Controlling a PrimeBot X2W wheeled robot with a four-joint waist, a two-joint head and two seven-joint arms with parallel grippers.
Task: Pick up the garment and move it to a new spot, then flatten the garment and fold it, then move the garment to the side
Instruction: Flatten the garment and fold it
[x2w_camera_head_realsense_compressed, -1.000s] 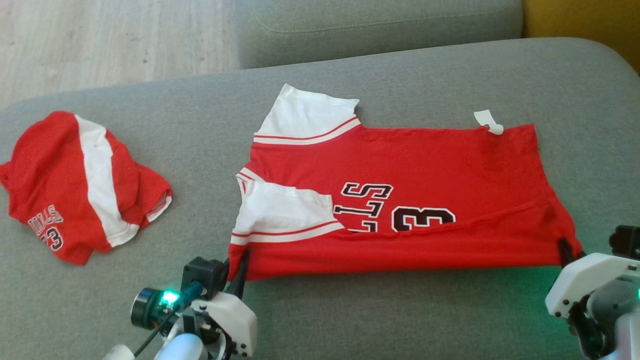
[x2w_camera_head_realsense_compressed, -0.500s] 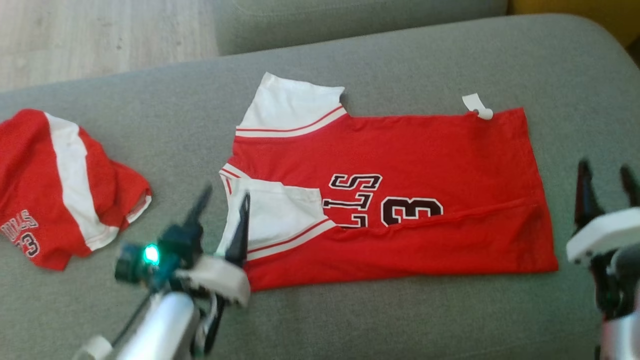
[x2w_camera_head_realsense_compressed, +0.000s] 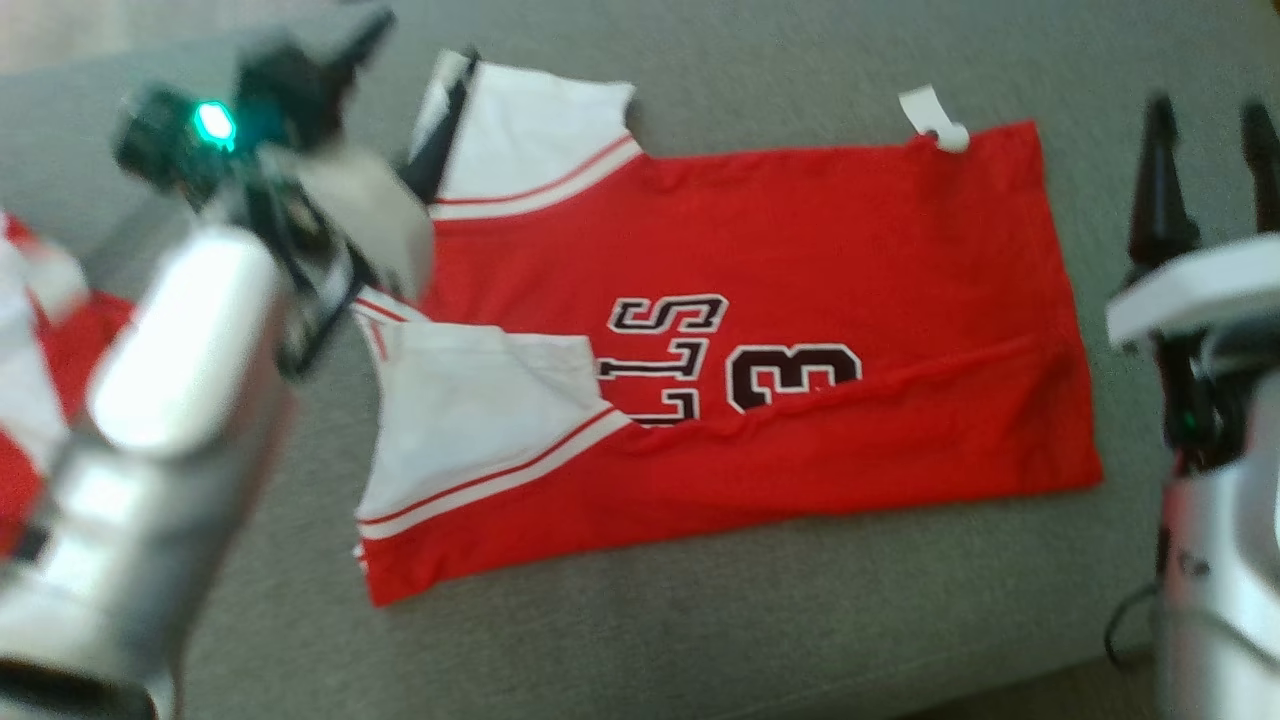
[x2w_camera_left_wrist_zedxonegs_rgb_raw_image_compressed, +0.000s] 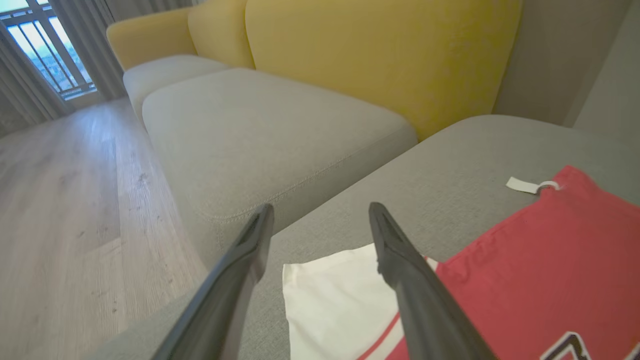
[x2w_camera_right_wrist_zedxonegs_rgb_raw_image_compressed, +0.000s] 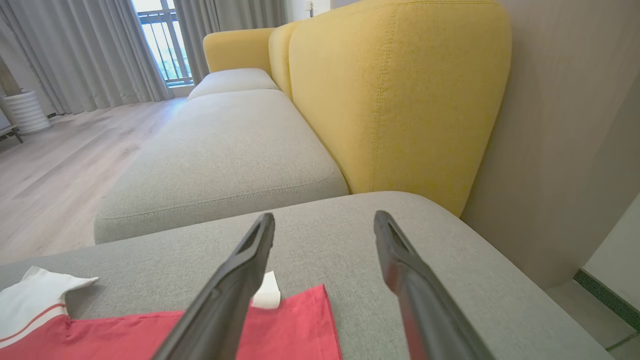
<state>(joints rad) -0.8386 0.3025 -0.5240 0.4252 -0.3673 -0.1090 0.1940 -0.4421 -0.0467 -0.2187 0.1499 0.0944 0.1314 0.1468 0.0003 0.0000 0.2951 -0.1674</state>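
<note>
The garment (x2w_camera_head_realsense_compressed: 800, 250) is a red jersey with white sleeves and black lettering, spread on the grey seat cushion (x2w_camera_head_realsense_compressed: 700, 640). Its near edge lies folded over onto the lettering. A white tag (x2w_camera_head_realsense_compressed: 925, 110) sticks out at its far right corner. My left gripper (x2w_camera_head_realsense_compressed: 405, 85) hangs open above the far white sleeve (x2w_camera_left_wrist_zedxonegs_rgb_raw_image_compressed: 340, 300), holding nothing. In the left wrist view, my left gripper (x2w_camera_left_wrist_zedxonegs_rgb_raw_image_compressed: 320, 210) points past the sleeve's edge. My right gripper (x2w_camera_head_realsense_compressed: 1205, 105) stands open just right of the garment's right edge, also holding nothing. In the right wrist view, my right gripper (x2w_camera_right_wrist_zedxonegs_rgb_raw_image_compressed: 325, 217) is above the tag corner (x2w_camera_right_wrist_zedxonegs_rgb_raw_image_compressed: 265, 295).
A second red and white jersey (x2w_camera_head_realsense_compressed: 60, 330) lies at the far left, partly behind my left forearm. A yellow backrest (x2w_camera_right_wrist_zedxonegs_rgb_raw_image_compressed: 400, 90) and another grey seat (x2w_camera_right_wrist_zedxonegs_rgb_raw_image_compressed: 220, 150) lie beyond the cushion. Wooden floor (x2w_camera_left_wrist_zedxonegs_rgb_raw_image_compressed: 60, 200) runs alongside. The cushion's front edge is near my right arm.
Both grippers have let go of the garment's near edge and opened. The left arm has swung out over the far sleeve, the right has lifted beside the garment. The camera has shifted.
</note>
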